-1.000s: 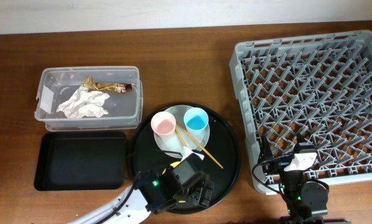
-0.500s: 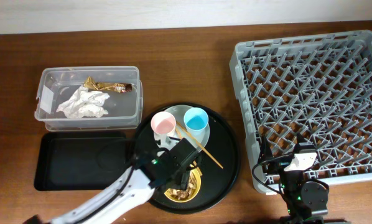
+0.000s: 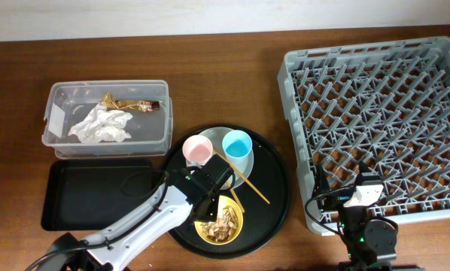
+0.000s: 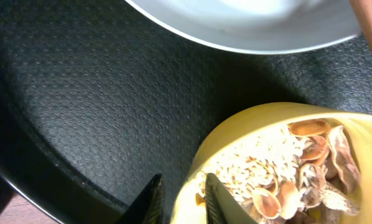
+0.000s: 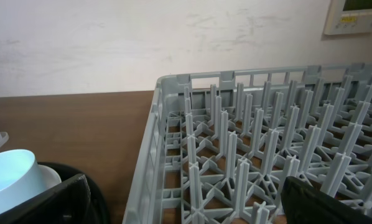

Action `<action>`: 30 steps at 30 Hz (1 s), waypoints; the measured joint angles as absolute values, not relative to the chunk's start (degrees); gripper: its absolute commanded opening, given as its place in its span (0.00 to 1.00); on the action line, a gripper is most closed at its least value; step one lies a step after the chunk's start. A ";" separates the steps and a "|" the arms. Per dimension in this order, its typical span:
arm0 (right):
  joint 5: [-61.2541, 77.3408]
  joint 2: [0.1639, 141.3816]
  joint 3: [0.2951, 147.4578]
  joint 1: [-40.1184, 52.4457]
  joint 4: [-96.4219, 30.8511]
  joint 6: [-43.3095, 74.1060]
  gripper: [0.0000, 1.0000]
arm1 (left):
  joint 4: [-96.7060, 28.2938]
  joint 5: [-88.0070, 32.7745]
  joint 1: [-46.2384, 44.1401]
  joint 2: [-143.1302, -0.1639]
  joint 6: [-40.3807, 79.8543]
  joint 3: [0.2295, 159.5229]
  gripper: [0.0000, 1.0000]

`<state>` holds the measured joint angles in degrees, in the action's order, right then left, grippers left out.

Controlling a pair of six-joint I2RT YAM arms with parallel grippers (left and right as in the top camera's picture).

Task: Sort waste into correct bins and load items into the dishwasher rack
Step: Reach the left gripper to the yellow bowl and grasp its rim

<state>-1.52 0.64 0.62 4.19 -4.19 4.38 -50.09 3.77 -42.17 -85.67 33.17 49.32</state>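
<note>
- Far off the outer-finger side of the left jaws: clear tub [image 3: 59, 140], holding the tissue [image 3: 98, 126] and the wrapper [image 3: 135, 105]. The black tray [image 3: 97, 194] lies nearer on that same side, with nothing in it.
- Left gripper [image 4: 183, 190]: jaws set narrow, astride the rim of the yellow bowl [image 4: 366, 134]. The outer finger [image 4: 153, 198] is outside the wall and the other is inside. A dark sliver shows between the outer finger and the wall, so I read this as not yet pinched.
- The bowl sits mouth-up on the round tray [image 4: 80, 93]. Being round, it has no long axis. Its body spreads away to the inner-finger side, heaped with food scraps [image 4: 267, 168].
- Ahead of the fingertips is the plate [image 4: 248, 18], carrying the pink cup [image 3: 197, 149] and blue cup [image 3: 237, 143], both mouth-up.
- The chopsticks [image 3: 244, 178] lie flat across the plate edge, ahead and to the inner-finger side. Their long axis runs diagonally, the far ends toward the cups and the near ends toward the rack side.
- Step in hand, as I judge it: taking the bowl so the scraps can be dumped.
- Next move calls for closing on the rim, a level lift, a carry over the black tray, then a tip. Spilling on the way is the risk.
- Dishwasher rack [image 3: 289, 113]: no items in it.
- Right gripper [image 5: 183, 186]: jaws wide, holding nothing, with the rack wall just ahead between them.
</note>
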 measured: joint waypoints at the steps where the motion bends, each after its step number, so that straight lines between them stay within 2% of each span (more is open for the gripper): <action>1: -1.52 0.64 0.62 4.19 -4.16 4.36 0.99 | -50.09 3.51 -42.17 -85.67 33.10 49.32 0.20; 3: -1.52 0.64 0.62 4.19 -4.16 4.36 0.99 | -50.09 3.33 -42.17 -85.67 33.12 49.32 0.14; 10: -1.52 0.64 0.62 4.19 -4.19 4.36 0.99 | -51.68 7.09 -40.16 -85.69 32.95 49.30 0.06; 11: -1.52 0.64 0.62 4.19 -4.16 4.36 0.99 | -52.66 7.90 -38.33 -85.67 32.95 49.30 0.08; 13: -1.52 0.64 0.62 4.19 -4.16 4.38 0.99 | -54.52 9.15 -34.26 -85.67 32.95 49.30 0.27; 14: -1.52 0.64 0.62 4.19 -4.16 4.38 0.99 | -55.44 9.93 -31.92 -85.67 32.75 49.34 0.56; 15: -1.52 0.64 0.62 4.19 -4.16 4.38 0.99 | -56.62 10.55 -30.39 -85.76 32.14 49.82 0.60; 20: -1.52 0.62 0.62 4.19 -4.16 4.34 0.99 | -66.28 12.40 -28.95 -85.97 29.02 60.99 0.57; 22: -1.52 0.64 0.62 4.19 -4.19 4.34 0.99 | -66.81 9.19 -29.74 -85.65 28.51 66.17 0.53; 26: -1.52 0.64 0.62 4.19 -4.16 4.36 0.99 | -62.65 2.50 -39.70 -85.49 28.95 66.37 0.57; 30: -1.50 0.64 0.62 4.19 -4.19 4.36 0.99 | -59.61 2.44 -49.50 -85.49 34.37 65.41 0.53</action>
<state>-1.50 0.64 0.62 4.19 -4.19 4.36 -59.61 2.44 -49.50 -85.49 34.37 65.41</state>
